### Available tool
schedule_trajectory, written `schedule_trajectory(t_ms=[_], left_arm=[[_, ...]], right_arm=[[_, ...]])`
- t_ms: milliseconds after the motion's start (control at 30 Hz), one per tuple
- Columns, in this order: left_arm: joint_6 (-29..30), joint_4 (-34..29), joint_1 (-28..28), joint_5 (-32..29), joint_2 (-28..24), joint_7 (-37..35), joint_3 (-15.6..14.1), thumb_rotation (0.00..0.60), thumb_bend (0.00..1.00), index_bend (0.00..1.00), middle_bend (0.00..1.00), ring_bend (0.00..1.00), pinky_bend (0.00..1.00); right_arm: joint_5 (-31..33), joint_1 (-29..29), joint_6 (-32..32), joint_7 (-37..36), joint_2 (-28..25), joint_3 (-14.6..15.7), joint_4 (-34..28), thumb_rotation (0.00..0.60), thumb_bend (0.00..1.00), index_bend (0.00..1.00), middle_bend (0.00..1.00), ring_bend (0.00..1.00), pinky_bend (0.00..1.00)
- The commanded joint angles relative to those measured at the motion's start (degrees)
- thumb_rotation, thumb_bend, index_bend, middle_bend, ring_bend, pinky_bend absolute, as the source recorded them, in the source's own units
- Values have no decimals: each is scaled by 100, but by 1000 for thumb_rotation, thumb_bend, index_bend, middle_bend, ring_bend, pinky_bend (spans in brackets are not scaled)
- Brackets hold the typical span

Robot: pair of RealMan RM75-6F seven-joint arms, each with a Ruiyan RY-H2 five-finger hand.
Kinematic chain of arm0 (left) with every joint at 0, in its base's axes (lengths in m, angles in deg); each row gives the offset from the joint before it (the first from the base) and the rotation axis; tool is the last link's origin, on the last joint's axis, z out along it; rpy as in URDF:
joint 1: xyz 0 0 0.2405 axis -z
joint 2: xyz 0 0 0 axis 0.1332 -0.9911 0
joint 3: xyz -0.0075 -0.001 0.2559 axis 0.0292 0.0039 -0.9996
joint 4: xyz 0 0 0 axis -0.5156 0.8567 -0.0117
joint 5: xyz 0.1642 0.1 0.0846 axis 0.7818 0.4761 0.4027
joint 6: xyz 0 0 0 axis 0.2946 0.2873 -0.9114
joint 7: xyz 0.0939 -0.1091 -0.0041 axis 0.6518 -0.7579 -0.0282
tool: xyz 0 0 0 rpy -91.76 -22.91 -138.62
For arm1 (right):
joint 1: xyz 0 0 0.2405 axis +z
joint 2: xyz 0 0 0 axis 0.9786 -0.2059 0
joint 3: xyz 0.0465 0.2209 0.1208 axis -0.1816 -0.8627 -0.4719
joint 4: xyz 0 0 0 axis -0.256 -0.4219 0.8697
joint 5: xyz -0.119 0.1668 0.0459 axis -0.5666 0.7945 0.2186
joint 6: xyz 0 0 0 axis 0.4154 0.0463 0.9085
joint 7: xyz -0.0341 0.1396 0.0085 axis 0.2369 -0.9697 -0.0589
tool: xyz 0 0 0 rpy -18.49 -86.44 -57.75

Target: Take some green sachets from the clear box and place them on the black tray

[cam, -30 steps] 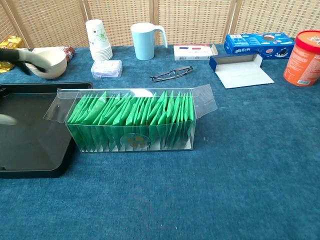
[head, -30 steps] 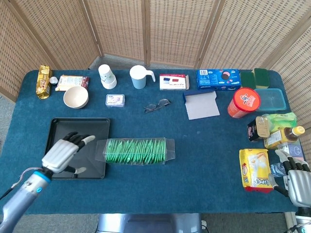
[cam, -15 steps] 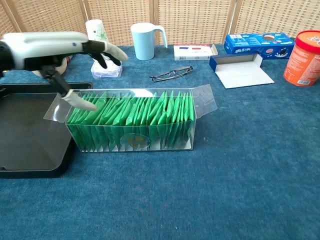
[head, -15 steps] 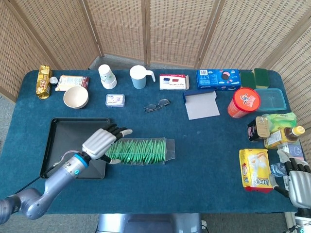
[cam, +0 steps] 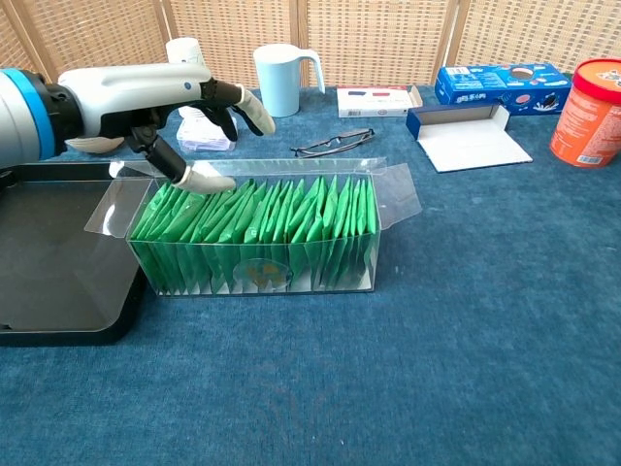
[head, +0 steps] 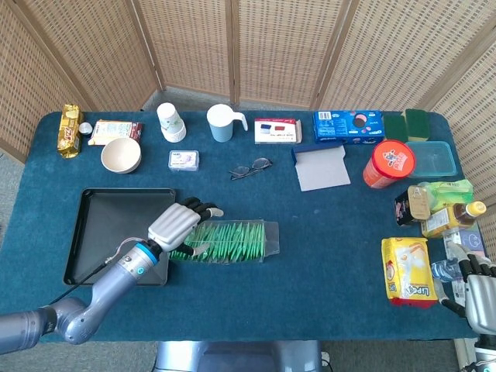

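Left hand [cam: 146,92] out over the left end of the clear box [cam: 257,233], fingers spread wide, nothing held; thumb tip [cam: 209,180] down at the tops of the leftmost green sachets [cam: 262,218], contact too close to call; sachets packed upright in a row inside the box, flaps open at both ends; box lying mid-table, lengthwise 9 to 3 o'clock; black tray [head: 101,225] right at its 9 o'clock end, nothing green on it; right hand [head: 482,298] parked at the table's near 4 o'clock corner, only partly in frame, open or closed impossible to tell; yellow snack bag [head: 408,270] just at its 9 o'clock; glasses [head: 250,167] at 12 o'clock of the box, pale blue mug [head: 222,122] beyond them.
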Motion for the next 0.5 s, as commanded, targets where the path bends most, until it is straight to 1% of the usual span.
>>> schedule_trajectory(t_ms=[33, 200, 267, 333, 500], left_arm=[[61, 43, 46, -108, 69, 54, 7, 517, 301, 229, 210, 244, 154], [139, 124, 92, -346, 173, -3, 69, 518, 298, 235, 212, 251, 163], [127, 167, 124, -513, 209, -104, 134, 518, 298, 235, 212, 253, 166], [92, 255, 198, -713, 236, -215, 264, 517, 299, 235, 212, 254, 167], [-55, 403, 369, -1026, 239, -320, 368, 511, 297, 234, 213, 255, 168]], right_arm=[[8, -3, -18, -9, 4, 4, 4, 503, 390, 152, 223, 249, 277], [19, -6, -46, -21, 17, 8, 15, 503, 390, 154, 223, 249, 277], [31, -6, -70, -26, 26, 11, 23, 503, 390, 155, 223, 249, 277], [31, 4, -120, -20, 32, 30, 26, 505, 389, 157, 223, 249, 277], [35, 17, -185, -17, 45, 43, 15, 504, 390, 162, 223, 249, 277]])
